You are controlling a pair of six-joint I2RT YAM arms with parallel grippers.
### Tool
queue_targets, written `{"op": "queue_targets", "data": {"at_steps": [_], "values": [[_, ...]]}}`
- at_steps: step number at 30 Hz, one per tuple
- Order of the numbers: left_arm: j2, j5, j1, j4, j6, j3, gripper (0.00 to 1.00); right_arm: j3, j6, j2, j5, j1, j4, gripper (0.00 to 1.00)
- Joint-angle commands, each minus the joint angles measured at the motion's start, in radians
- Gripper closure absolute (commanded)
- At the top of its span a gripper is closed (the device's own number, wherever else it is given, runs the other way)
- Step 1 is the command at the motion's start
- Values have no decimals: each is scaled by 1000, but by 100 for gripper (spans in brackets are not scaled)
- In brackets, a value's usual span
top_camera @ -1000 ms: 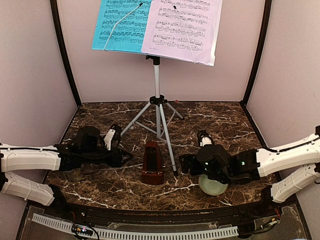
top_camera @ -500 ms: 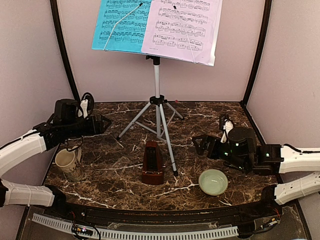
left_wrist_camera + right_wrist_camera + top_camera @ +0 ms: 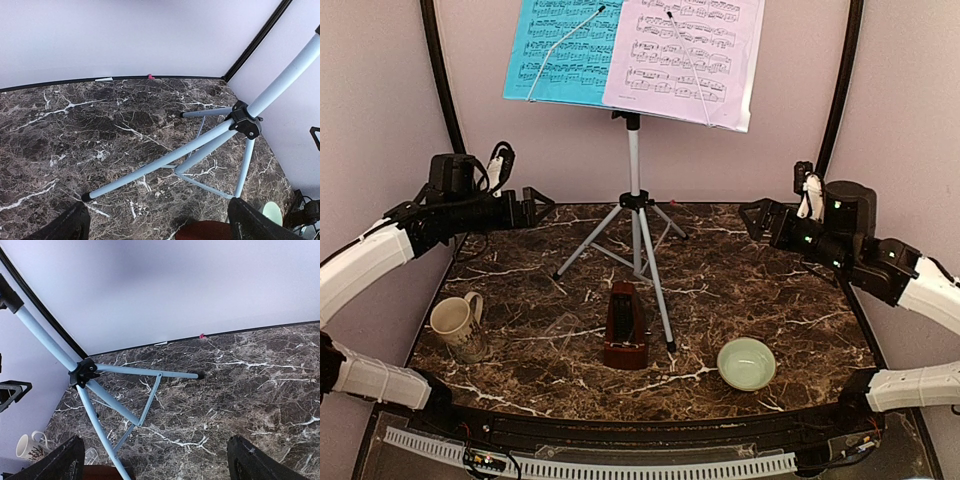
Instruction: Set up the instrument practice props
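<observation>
The silver-white tripod music stand (image 3: 634,170) stands at the table's middle back. A blue music sheet (image 3: 565,50) and a lilac music sheet (image 3: 685,55) rest side by side on its desk under thin wire holders. The reddish-brown pyramid metronome (image 3: 625,322) stands upright in front of the tripod legs. My left gripper (image 3: 542,207) is open and empty, raised at the left and pointing at the stand. My right gripper (image 3: 752,218) is open and empty, raised at the right. The tripod legs show in the left wrist view (image 3: 165,162) and the right wrist view (image 3: 107,405).
A beige mug (image 3: 455,325) stands at the front left. A pale green bowl (image 3: 747,362) sits at the front right. A small clear object (image 3: 563,323) lies left of the metronome. Walls close in the table on three sides.
Both arms have risen from low over the table. The left moved up and back from beside the metronome, the right up and back from over the bowl. The props have not moved.
</observation>
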Motion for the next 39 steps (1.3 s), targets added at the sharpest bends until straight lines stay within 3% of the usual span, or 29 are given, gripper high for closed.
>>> {"op": "queue_targets", "data": {"at_steps": [1, 6, 11, 15, 26, 39], "values": [[41, 58, 33, -32, 6, 39, 1, 42, -58, 76, -229, -135, -18, 0], [81, 168, 143, 14, -96, 1, 1, 21, -36, 160, -395, -299, 17, 0], [67, 266, 243, 91, -177, -120, 1, -15, -46, 218, -362, -345, 16, 0], [36, 261, 274, 98, -176, -193, 1, -86, -26, 224, -354, -349, 76, 0], [-47, 281, 287, 148, -161, -367, 1, -231, 17, 249, -332, -349, 183, 0], [-42, 282, 287, 147, -153, -395, 1, -264, 24, 288, -361, -349, 237, 0]]}}
